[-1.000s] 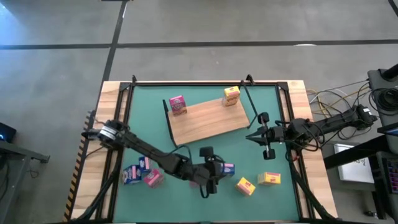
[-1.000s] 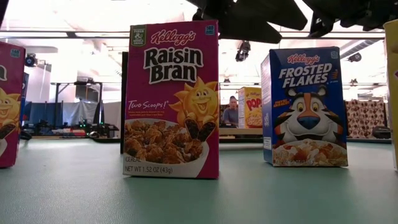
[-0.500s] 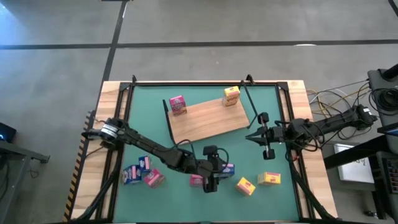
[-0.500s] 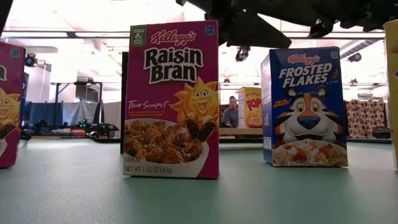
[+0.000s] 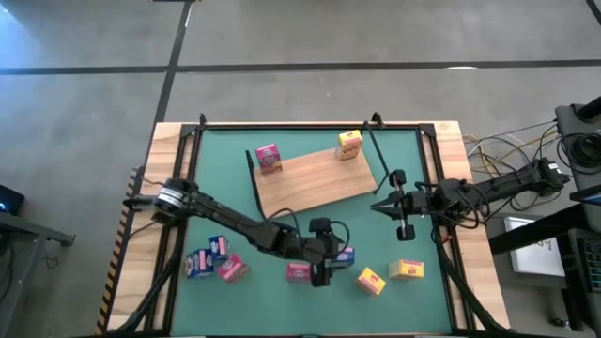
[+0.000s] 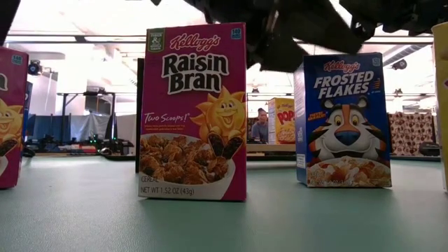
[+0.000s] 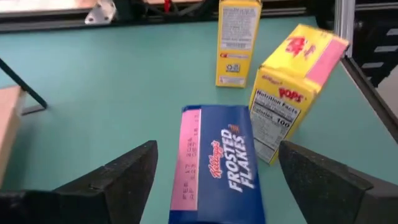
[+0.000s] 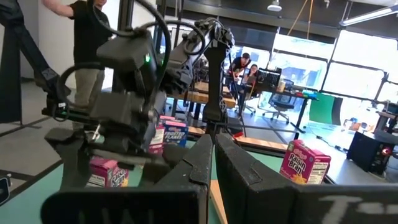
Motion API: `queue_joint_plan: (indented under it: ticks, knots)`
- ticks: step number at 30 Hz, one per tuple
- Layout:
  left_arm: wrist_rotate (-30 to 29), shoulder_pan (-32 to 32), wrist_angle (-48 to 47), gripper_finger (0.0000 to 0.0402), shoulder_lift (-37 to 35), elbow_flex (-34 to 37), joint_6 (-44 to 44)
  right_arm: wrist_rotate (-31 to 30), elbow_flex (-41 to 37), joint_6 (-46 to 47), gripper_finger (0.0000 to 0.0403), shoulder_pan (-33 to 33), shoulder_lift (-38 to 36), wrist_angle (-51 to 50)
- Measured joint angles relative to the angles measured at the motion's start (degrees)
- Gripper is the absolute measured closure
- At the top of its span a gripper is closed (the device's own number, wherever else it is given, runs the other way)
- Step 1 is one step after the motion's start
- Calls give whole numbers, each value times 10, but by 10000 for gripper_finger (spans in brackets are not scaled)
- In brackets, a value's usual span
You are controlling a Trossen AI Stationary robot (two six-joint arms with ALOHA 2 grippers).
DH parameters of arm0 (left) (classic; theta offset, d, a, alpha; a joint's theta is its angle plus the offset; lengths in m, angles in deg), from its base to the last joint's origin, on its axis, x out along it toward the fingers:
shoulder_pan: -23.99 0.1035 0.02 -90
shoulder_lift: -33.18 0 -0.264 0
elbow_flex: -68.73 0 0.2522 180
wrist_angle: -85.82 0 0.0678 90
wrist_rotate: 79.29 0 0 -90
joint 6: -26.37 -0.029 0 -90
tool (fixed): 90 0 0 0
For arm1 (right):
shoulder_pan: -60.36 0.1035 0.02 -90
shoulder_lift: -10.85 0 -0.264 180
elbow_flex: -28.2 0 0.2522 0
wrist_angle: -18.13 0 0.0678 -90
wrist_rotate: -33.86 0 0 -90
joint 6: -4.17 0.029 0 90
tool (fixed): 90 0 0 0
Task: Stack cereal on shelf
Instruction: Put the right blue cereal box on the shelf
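Observation:
My left gripper (image 5: 334, 256) reaches over the mat's near middle, open. In the left wrist view its fingers (image 7: 216, 152) stand on either side of a blue Frosted Flakes box (image 7: 217, 167) without touching it. That box (image 5: 347, 253) stands on the mat, with a pink Raisin Bran box (image 5: 299, 272) next to it. In the low view the gripper (image 6: 294, 35) hangs dark above these two boxes (image 6: 194, 112) (image 6: 343, 119). The wooden shelf (image 5: 315, 180) carries a pink box (image 5: 269, 158) and a yellow box (image 5: 349, 144). My right gripper (image 5: 378, 206) waits shut by the shelf's right end.
Two yellow boxes (image 5: 371, 280) (image 5: 406, 270) sit on the mat right of the blue one, seen beyond it in the left wrist view (image 7: 238, 40) (image 7: 295, 90). Two blue boxes (image 5: 197, 264) (image 5: 218, 247) and a pink one (image 5: 232, 270) cluster near left. People stand in the room behind.
My left gripper has barely moved sideways, and has come lower in the low view. The pink box now shows uncovered in the high view. No box has moved.

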State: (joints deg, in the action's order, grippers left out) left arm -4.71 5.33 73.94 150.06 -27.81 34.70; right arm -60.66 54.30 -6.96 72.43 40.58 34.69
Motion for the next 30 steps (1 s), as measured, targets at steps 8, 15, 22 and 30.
queue_joint_plan:
  ticks: [8,15,22,30]
  knots:
    - [1,6,-3,120,9,0,8,0,0,-4,390,0,0,0]
    - [0,5,-3,165,9,0,5,0,0,-4,390,0,0,0]
    - [0,5,-2,204,9,0,-1,-1,0,-4,390,0,0,0]
    - [0,5,-3,226,8,0,-3,-1,0,-4,390,0,0,0]
